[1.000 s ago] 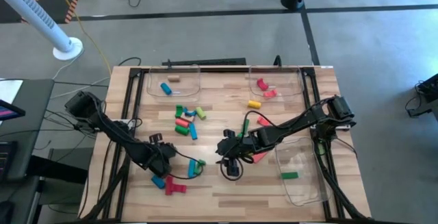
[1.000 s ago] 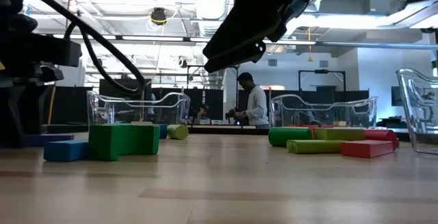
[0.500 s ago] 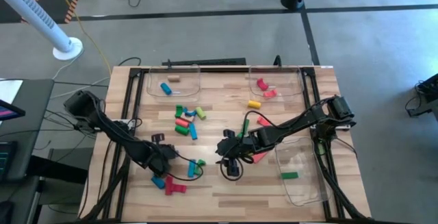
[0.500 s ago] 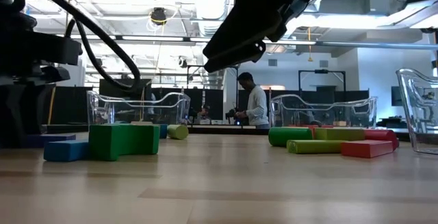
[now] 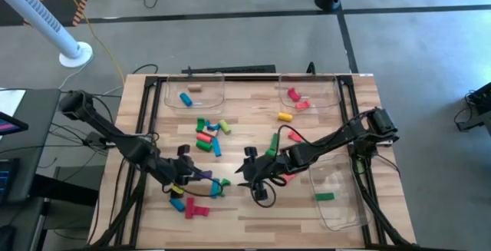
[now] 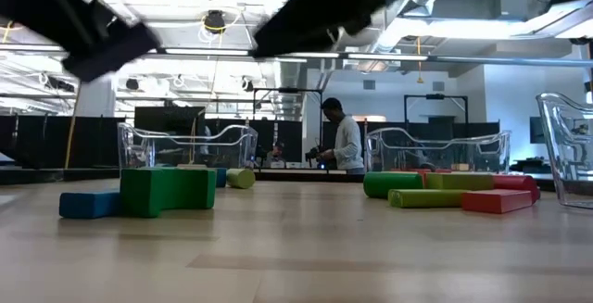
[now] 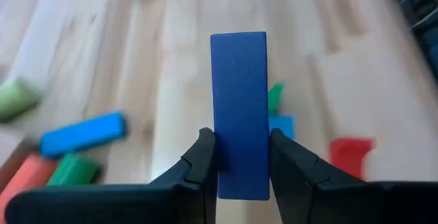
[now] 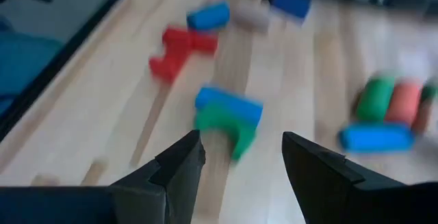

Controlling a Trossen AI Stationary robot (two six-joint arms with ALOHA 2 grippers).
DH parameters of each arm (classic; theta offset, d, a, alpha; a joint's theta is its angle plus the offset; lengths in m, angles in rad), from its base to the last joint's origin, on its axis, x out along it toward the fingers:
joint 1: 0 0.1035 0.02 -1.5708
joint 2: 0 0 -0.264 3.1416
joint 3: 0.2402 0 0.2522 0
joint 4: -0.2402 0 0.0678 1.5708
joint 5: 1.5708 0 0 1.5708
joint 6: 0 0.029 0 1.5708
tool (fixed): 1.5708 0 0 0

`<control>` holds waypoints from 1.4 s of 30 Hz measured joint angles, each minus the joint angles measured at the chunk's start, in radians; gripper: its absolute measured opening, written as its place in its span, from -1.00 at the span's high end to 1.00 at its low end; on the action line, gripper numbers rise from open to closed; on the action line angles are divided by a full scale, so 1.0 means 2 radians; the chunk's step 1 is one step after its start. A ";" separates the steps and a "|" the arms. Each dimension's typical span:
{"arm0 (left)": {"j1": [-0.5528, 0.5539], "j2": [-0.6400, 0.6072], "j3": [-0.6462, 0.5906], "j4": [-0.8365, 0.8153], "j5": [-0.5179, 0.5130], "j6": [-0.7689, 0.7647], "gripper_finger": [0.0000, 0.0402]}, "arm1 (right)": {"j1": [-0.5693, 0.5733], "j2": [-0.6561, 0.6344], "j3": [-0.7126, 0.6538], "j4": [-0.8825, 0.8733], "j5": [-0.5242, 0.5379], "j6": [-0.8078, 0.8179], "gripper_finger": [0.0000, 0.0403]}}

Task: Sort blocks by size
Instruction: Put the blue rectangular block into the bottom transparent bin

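My left gripper (image 7: 241, 164) is shut on a dark blue bar (image 7: 239, 107). In the high view it (image 5: 193, 176) hangs over the table's near left part, slanting down toward the right, with the bar (image 5: 204, 174) sticking out ahead of it. My right gripper (image 8: 239, 157) stands open in the air, also seen in the high view (image 5: 245, 174). It is above a green arch block with a blue block against it (image 8: 229, 118). Other blocks lie flat on the table: a mixed cluster (image 5: 209, 134), a blue one (image 5: 178, 203) and a red one (image 5: 198, 211). My left gripper pinches the bar's two long sides (image 7: 220, 157) between its two fingers, at the end nearest the wrist. The fingers (image 7: 202, 157) lie along the bar, which reaches out past their tips. They slant down from the table's left. The bar is lifted clear of the table.
Clear trays stand at the far left (image 5: 194, 91) and far right (image 5: 311, 94), each with a few blocks. A third tray (image 5: 337, 197) at the right edge holds a green block. A yellow block (image 5: 285, 116) lies loose. Bare wood lies along the near edge.
My left gripper has risen from the table by the light blue and green blocks and tipped up from pointing steeply down to a shallower slant. The dark blue bar that lay there has come up with it, clear of the table. My right gripper has rolled a little.
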 joint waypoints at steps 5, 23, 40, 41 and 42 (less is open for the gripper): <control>0.023 -0.008 0.001 0.053 0.050 0.045 0.54 | 0.017 0.000 0.000 0.074 0.041 -0.092 -0.14; 0.099 -0.008 0.001 0.135 0.196 0.114 0.54 | 0.041 0.000 0.010 0.167 0.087 -0.270 -0.14; 0.130 0.003 0.002 0.195 0.274 0.137 0.54 | 0.033 0.000 0.042 0.155 0.019 -0.289 -0.14; 0.132 0.009 0.002 0.204 0.284 0.137 0.54 | 0.033 0.000 0.042 0.159 0.020 -0.289 -0.14; 0.134 0.017 0.002 0.213 0.292 0.137 0.54 | 0.032 0.000 0.042 0.162 0.020 -0.289 -0.14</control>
